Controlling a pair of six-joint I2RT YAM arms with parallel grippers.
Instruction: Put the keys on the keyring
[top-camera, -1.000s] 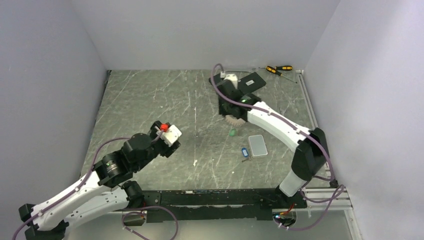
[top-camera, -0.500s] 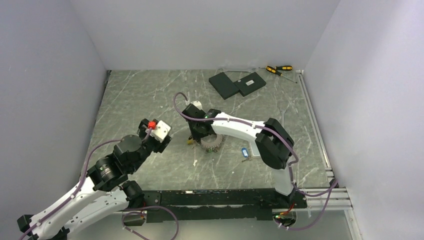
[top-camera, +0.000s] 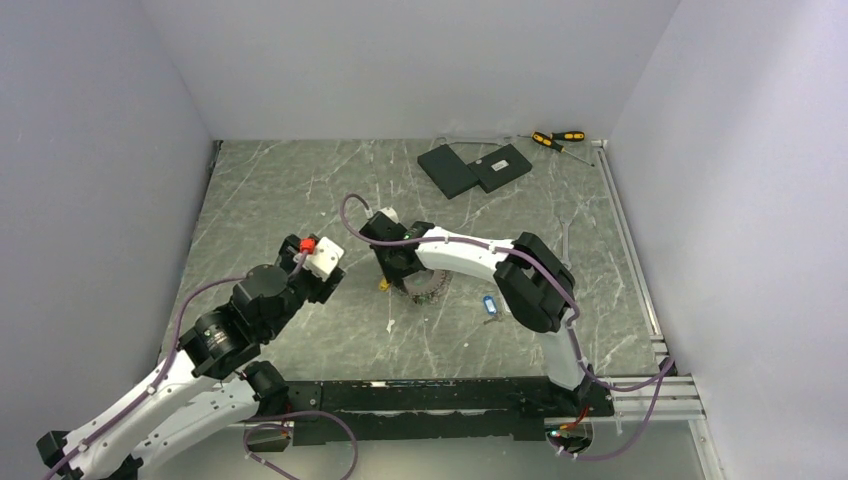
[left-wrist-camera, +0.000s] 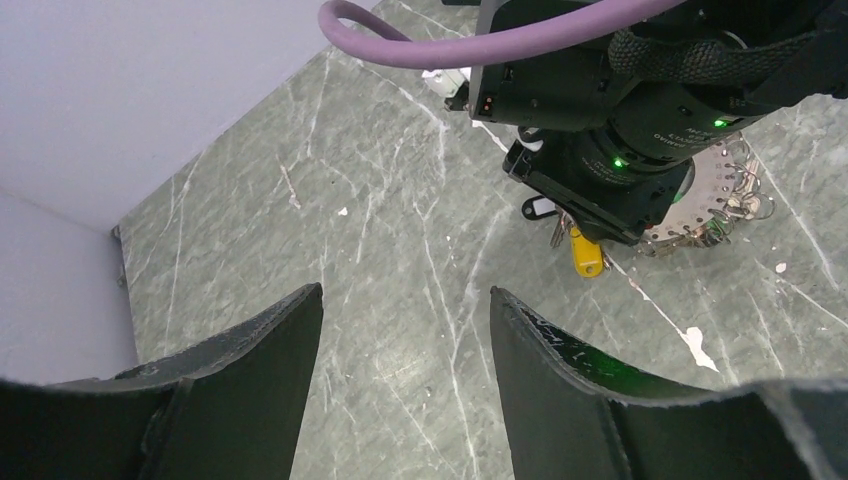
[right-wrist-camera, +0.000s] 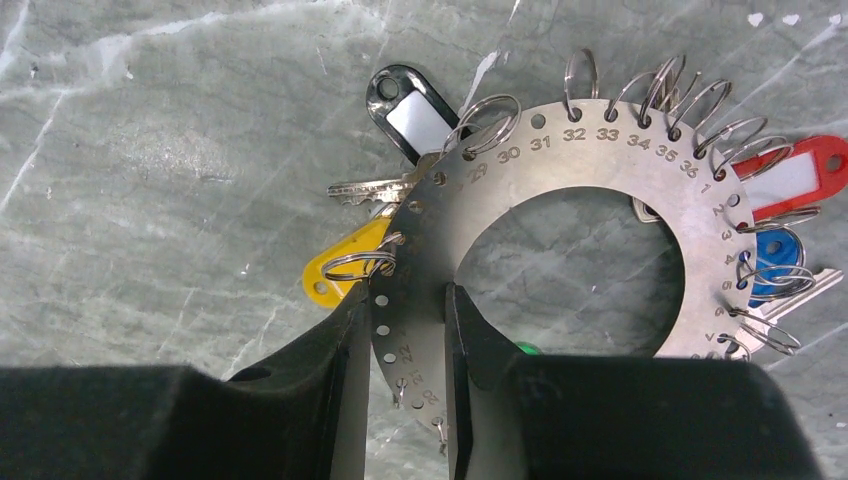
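Eyes left first: left gripper (left-wrist-camera: 405, 296) has jaws apart, nothing btwn them, hovering left of the keyring (right-wrist-camera: 560, 130) w/ its open mouth pointed that way.

Moving right, the keyring is a flat numbered steel disc, face up. The right gripper (right-wrist-camera: 405, 300) is clamped across its band, one finger inside the hole, one outside.

It's the only holder here, so what's on it:
- yellow tag (right-wrist-camera: 338, 275), just beside the pinch
- bare metal key (right-wrist-camera: 365, 188) and black tag (right-wrist-camera: 410, 105), further round
- red tag (right-wrist-camera: 800, 172) and blue tag (right-wrist-camera: 772, 250), on the opposite side
- green bit (right-wrist-camera: 525, 348), showing through the hole

Right of the keyring and apart from it, a loose blue key (top-camera: 489, 304) lies on the table (top-camera: 300, 190). Its long axis is prob. near-to-far, tho it's tiny in the overhead view.

My read: that key sits on the far side of the keyring from the left gripper, so the left either reaches across or the ring gets carried over. Right arm is nearer but its grip is taken.
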